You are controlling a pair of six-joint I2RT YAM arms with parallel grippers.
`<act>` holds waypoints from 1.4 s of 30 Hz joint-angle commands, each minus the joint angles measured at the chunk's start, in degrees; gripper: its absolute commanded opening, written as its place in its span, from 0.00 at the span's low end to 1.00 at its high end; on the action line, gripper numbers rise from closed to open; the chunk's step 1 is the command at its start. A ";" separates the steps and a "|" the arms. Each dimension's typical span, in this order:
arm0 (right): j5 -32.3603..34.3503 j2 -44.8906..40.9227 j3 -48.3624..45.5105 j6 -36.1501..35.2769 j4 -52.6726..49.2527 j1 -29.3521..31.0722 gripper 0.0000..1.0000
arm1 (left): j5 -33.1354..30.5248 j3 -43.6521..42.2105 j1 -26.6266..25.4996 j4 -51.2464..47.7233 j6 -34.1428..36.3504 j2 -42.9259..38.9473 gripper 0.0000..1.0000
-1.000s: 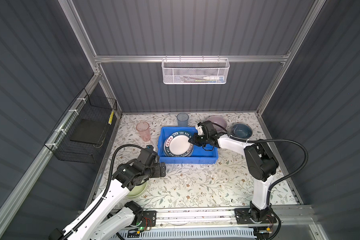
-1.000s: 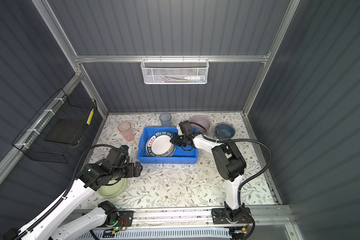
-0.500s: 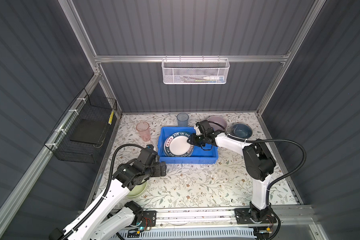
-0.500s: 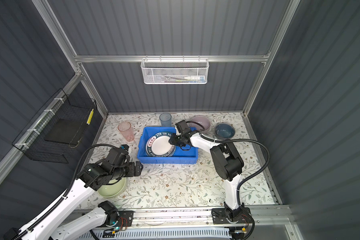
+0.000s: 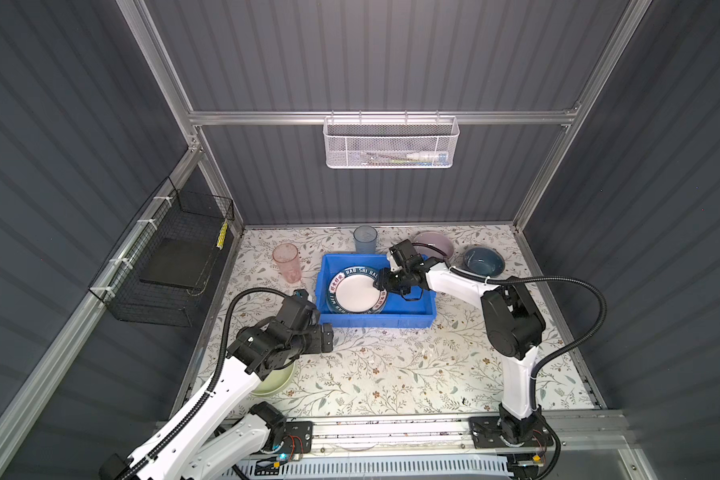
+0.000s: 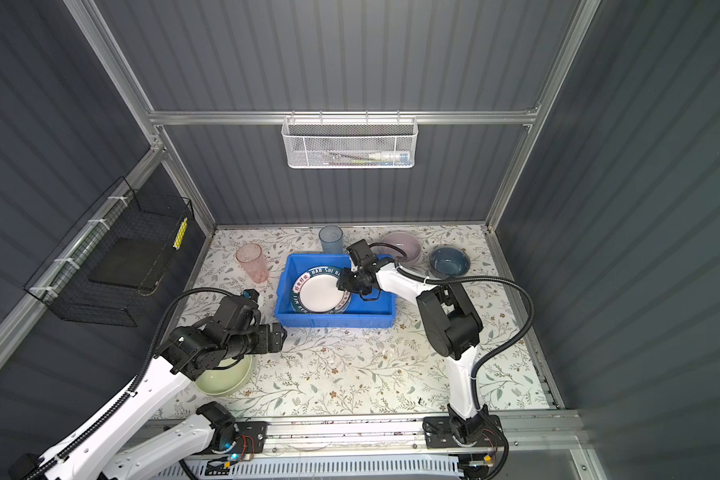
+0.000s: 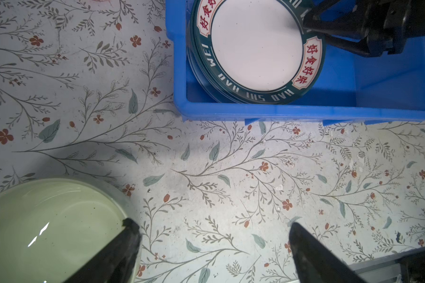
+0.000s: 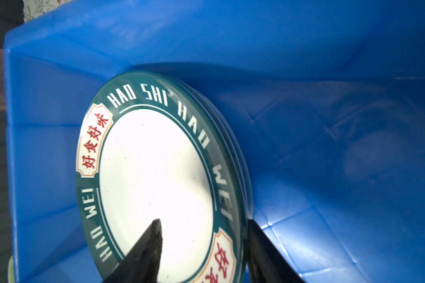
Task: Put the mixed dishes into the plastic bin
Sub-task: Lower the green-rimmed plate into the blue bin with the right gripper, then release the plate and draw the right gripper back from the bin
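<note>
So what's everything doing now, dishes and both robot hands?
Blue bin, holds only plates.
Lettered plate, topping the plate stack in the bin.
Pink tumbler, upright on the table.
Blue tumbler, upright behind the bin.
Pink bowl, upright on the table.
Dark-blue bowl, upright on the table.
Green bowl, upright on the table.
Left hand, open, empty.
Right hand, open, straddling the lettered plate's rim.

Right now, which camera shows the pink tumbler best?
Both top views: the pink tumbler stands whole, left of the blue bin. Left wrist catches only an edge sliver; right wrist misses it.
</note>
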 commanded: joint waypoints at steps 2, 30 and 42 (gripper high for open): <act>2.77 1.64 2.85 -1.70 -3.43 1.18 0.58 | -0.41 -0.91 -0.18 0.31 0.01 -0.18 0.96; 9.61 -6.45 4.33 -7.80 -12.90 2.20 0.65 | -5.21 -1.03 -0.18 -1.30 -5.01 2.57 0.97; 5.80 -24.37 -7.29 -10.76 -11.23 0.86 0.70 | -10.51 -2.22 -0.18 -5.62 -12.41 4.87 0.93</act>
